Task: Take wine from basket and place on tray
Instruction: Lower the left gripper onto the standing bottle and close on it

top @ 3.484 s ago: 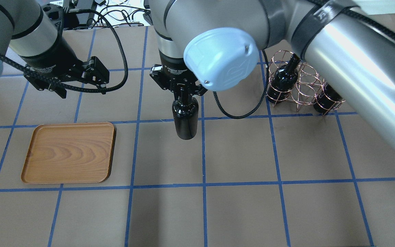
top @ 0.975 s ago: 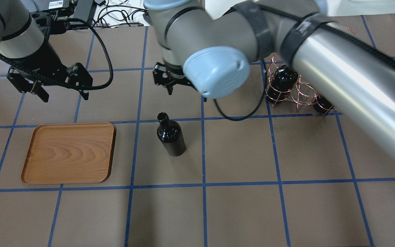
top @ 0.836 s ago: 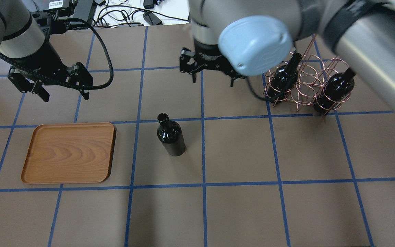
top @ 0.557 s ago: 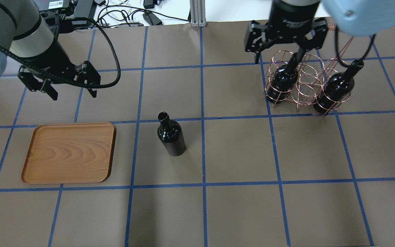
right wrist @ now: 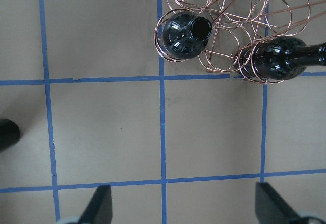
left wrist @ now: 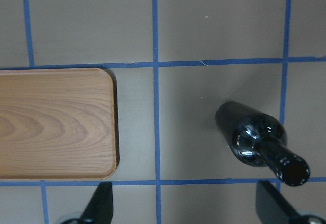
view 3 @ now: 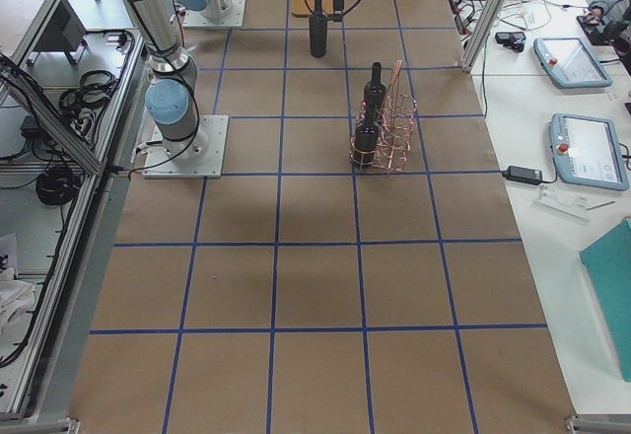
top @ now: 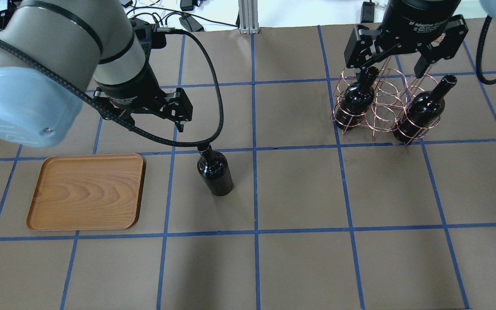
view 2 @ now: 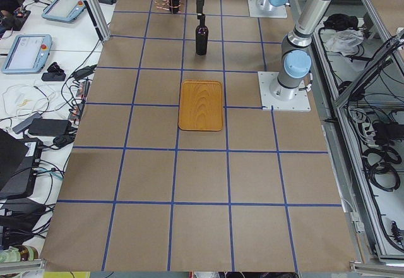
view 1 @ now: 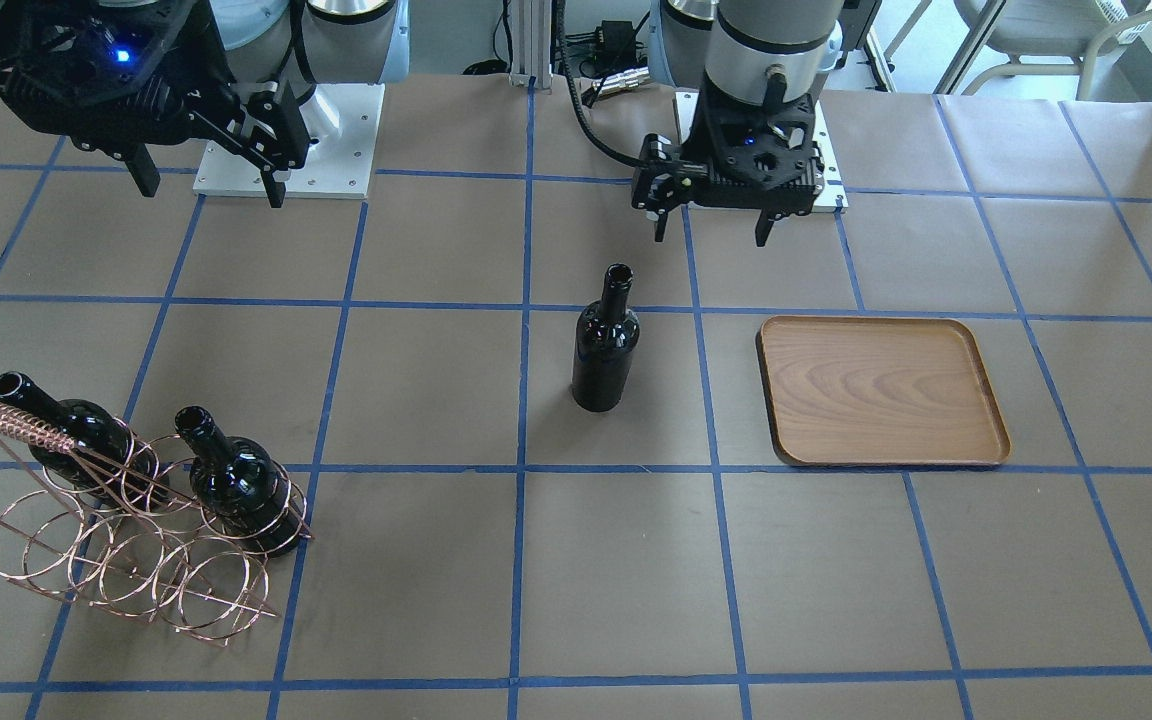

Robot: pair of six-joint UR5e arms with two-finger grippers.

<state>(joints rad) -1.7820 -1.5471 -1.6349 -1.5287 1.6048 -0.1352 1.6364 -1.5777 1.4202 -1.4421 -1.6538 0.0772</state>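
— What are you working on?
— A brown surface (view 1: 616, 580) taped into a blue grid.
— Where's the wine?
— The bottle (view 1: 604, 350) stands upright beside the tray (view 1: 881, 390), below and to one side of my left hand (view 1: 711, 232), which is spread wide and empty. My right hand (view 1: 212, 185), also wide and empty, hangs over the basket (view 1: 126, 560), which holds two other bottles (view 1: 236, 480).

White print on the right gripper (top: 389, 70) reads "2F Adaptive"; the rest is illegible.
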